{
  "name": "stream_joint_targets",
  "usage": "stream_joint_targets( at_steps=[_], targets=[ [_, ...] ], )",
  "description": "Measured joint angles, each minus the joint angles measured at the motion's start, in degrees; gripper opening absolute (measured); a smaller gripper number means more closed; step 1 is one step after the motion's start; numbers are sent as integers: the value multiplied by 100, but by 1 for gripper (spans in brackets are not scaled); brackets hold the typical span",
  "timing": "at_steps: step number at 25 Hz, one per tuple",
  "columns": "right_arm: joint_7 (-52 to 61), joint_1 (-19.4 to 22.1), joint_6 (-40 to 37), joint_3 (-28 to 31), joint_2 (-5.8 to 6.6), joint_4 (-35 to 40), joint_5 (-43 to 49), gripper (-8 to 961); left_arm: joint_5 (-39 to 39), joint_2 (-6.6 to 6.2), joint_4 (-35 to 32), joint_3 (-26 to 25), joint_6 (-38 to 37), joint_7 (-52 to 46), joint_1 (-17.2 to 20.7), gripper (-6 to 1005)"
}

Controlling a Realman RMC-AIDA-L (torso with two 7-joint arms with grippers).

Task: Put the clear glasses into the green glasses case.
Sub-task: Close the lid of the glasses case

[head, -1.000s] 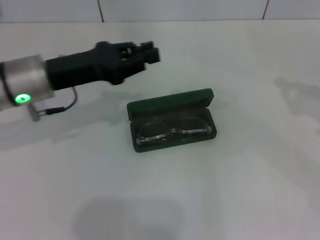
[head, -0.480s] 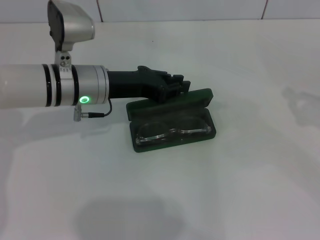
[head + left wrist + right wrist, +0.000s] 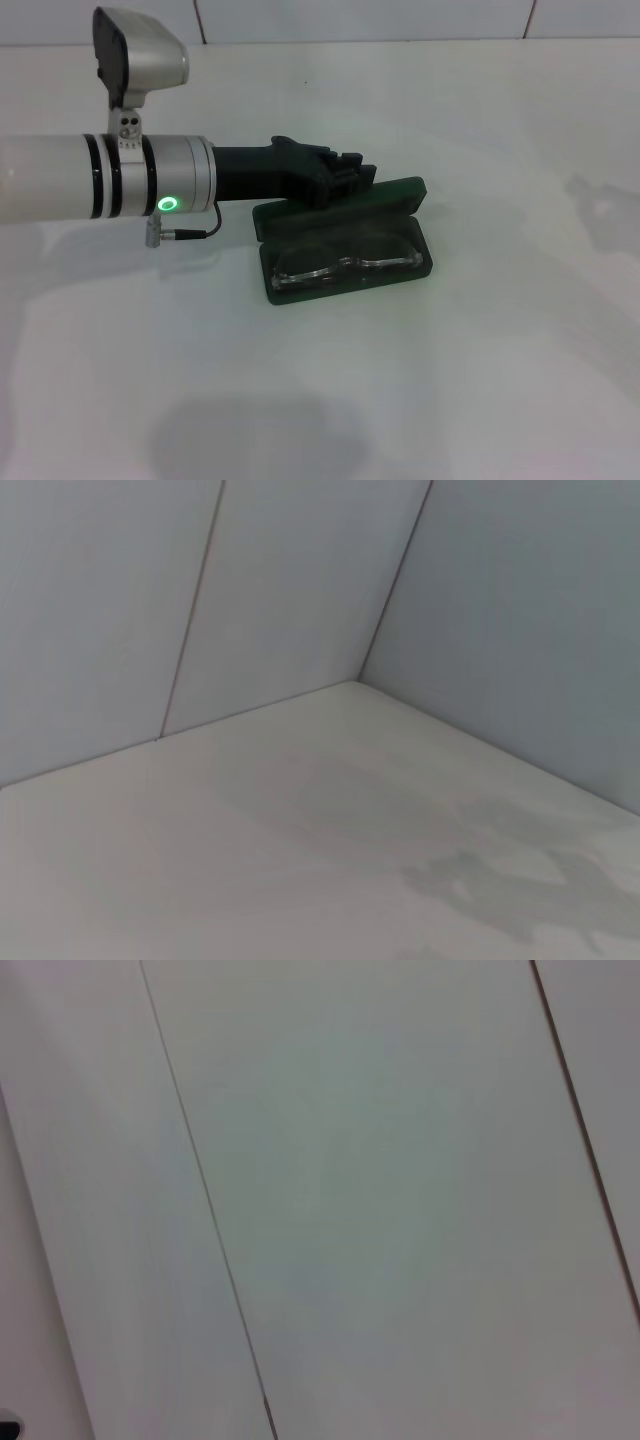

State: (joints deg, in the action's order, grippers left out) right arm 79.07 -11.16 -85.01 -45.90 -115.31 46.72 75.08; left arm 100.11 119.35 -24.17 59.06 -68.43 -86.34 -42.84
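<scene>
Head view: I see my left gripper (image 3: 352, 175), black, reaching in from the left to the raised lid of the dark green rectangular hard glasses case (image 3: 345, 240); whether its claw is released or clenched I cannot tell. The clear plastic glasses (image 3: 345, 260) lie inside the open case on the white table (image 3: 480, 380). Both wrist views show only pale panelled wall (image 3: 300, 580) and tabletop; the right gripper appears nowhere.

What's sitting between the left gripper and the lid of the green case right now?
Nothing visible. The left gripper is right at the raised lid's rear edge of the green glasses case, and the clear glasses already lie inside. Contact is unclear.
</scene>
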Motion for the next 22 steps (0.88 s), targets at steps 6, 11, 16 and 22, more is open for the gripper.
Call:
stream_joint_targets(
  at_steps=[6, 11, 16, 22],
  targets=[
    [-52, -13, 13, 3, 0, -52, -10, 84, 0, 1, 10, 0, 17, 3, 72, 254],
    [-83, -24, 20, 3, 0, -116, -22, 84, 0, -5, 7, 0, 21, 2, 114, 253],
    [-96, -59, 20, 3, 0, -194, -24, 85, 0, -14, 17, 0, 37, 10, 137, 252],
    [-159, -74, 18, 2, 0, -263, -29, 85, 74, 2, 42, 0, 41, 37, 148, 257]
  ],
)
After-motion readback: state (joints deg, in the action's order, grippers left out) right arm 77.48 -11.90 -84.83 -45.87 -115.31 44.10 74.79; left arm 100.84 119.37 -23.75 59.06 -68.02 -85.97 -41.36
